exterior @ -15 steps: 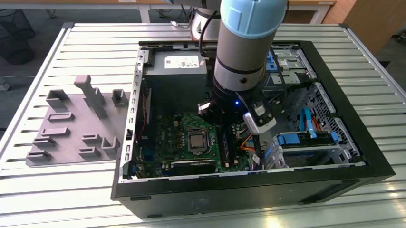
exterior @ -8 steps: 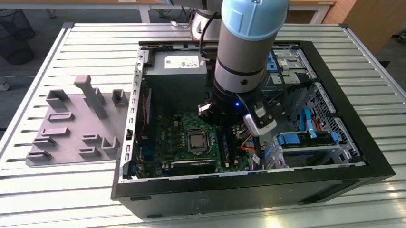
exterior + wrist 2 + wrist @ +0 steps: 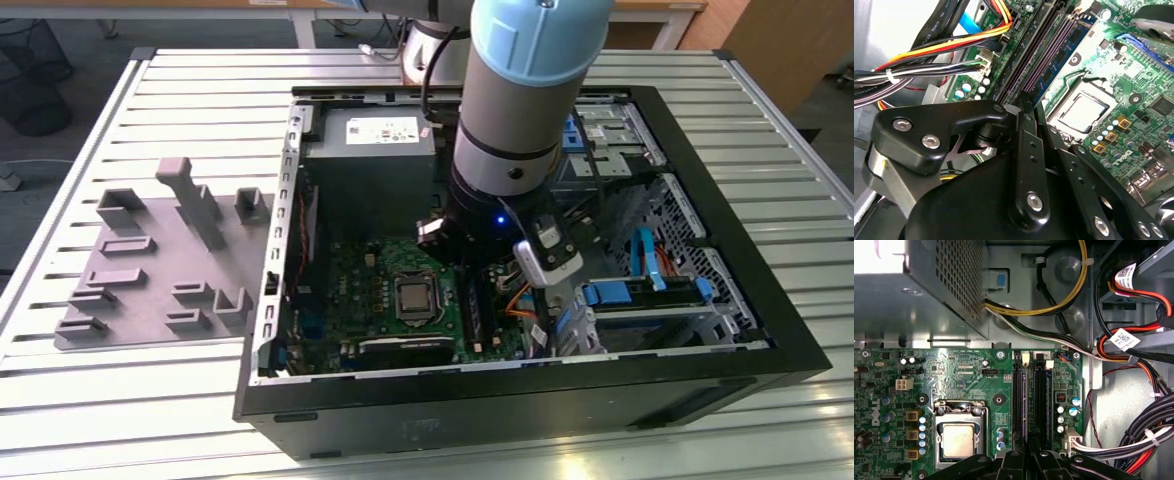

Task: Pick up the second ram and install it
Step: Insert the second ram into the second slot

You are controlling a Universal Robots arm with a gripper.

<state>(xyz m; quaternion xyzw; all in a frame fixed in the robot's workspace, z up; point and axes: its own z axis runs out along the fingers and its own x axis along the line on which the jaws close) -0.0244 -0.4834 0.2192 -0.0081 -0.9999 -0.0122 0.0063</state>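
Fingers (image 3: 1023, 130) drawn nearly closed on the second ram (image 3: 1056, 62), low over the motherboard (image 3: 350, 285).
As I judge it, my gripper (image 3: 1029, 454) pinches the stick's middle to keep it upright and in line with the black memory slots (image 3: 1019, 400) inside the computer case (image 3: 747, 290).

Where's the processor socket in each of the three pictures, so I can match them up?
Exterior view: socket mid-motherboard, on the exterior view's left of the arm.
Second wrist view: socket beside the RAM slots.
First wrist view: socket beside the slots.
Shared landmark: the slots alongside it.
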